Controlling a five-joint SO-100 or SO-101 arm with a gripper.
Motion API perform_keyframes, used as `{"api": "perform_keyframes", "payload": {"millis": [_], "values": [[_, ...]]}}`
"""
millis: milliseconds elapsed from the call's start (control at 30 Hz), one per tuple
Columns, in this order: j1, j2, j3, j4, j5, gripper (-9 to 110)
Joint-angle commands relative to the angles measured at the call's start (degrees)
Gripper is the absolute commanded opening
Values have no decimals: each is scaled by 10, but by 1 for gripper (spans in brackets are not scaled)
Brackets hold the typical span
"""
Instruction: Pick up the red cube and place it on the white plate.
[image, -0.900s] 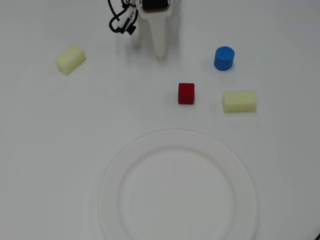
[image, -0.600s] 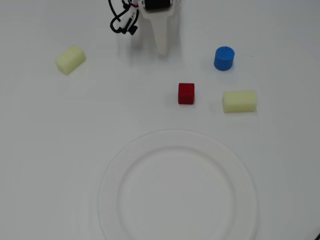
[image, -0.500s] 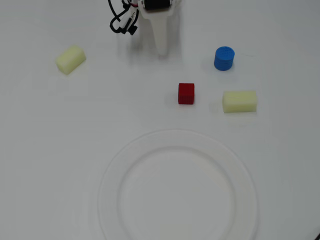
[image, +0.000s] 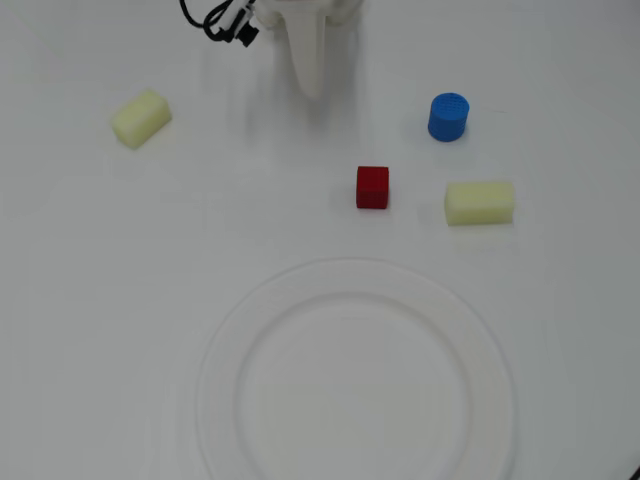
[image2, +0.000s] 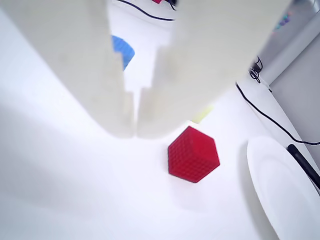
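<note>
In the wrist view the fingers (image2: 134, 131) are pressed together, tips meeting, holding nothing. The red cube (image: 372, 187) sits on the tabletop (image: 90, 300) just beyond the white plate (image: 230, 330). Descending without spreading would probably knock it toward the blue cylinder (image: 448, 117).

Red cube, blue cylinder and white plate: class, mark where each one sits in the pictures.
Red cube (image: 372, 187), overhead view, middle of its top face.
Blue cylinder (image: 448, 116), overhead view, centre of its round top.
White plate (image2: 280, 185), wrist view, bare rim on the right side.
</note>
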Motion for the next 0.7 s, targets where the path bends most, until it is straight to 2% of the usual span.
{"api": "perform_keyframes", "payload": {"millis": [0, 233, 333, 667], "values": [[-36, -47, -98, 7, -24, 0], [-85, -267, -308, 90, -45, 2], [-113, -366, -369, 122, -57, 10], [-153, -517, -355, 20, -51, 23]]}}
